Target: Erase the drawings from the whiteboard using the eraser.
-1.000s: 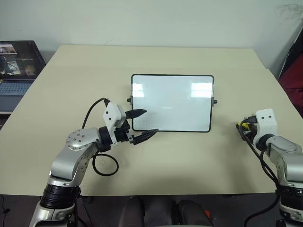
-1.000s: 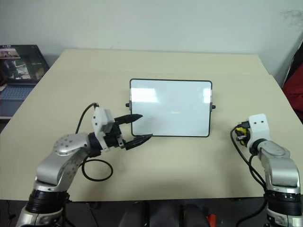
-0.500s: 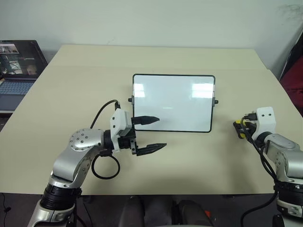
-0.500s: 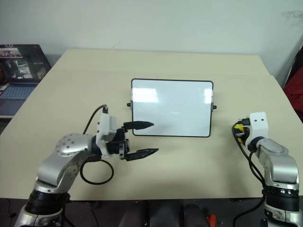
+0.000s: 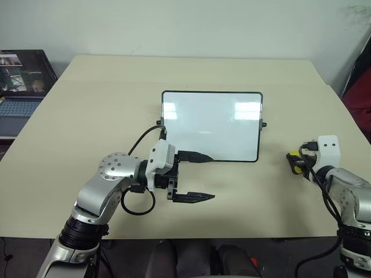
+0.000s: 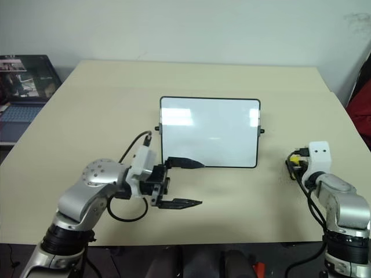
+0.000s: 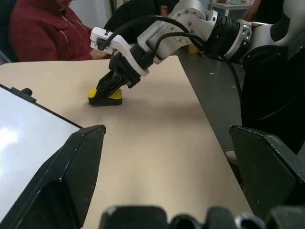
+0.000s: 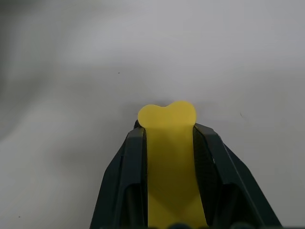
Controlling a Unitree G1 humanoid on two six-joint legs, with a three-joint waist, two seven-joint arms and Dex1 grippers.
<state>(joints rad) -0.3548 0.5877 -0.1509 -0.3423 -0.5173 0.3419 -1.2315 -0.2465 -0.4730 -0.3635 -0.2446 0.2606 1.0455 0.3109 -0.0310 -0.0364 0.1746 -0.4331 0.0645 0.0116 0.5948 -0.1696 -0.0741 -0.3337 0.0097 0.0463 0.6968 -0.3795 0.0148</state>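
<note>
gripping the eraser point(image 7: 105, 97) in its fingers on the worktop point(image 5: 243, 197) right of the whiteboard point(image 5: 211, 125), the right gripper point(image 7: 108, 89) should open and let go; left gripper point(image 5: 196, 176) gapes wide.

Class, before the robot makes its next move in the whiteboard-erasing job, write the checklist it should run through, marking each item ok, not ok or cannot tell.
1. Right gripper shut on the eraser: ok.
2. Eraser resting on the table, beside the board: ok.
3. Left gripper open, holding nothing: ok.
4. Left gripper clear of the whiteboard: not ok, upper finger overlaps its near edge.
5. Drawings left on the whiteboard: cannot tell, only one faint mark shows.
</note>
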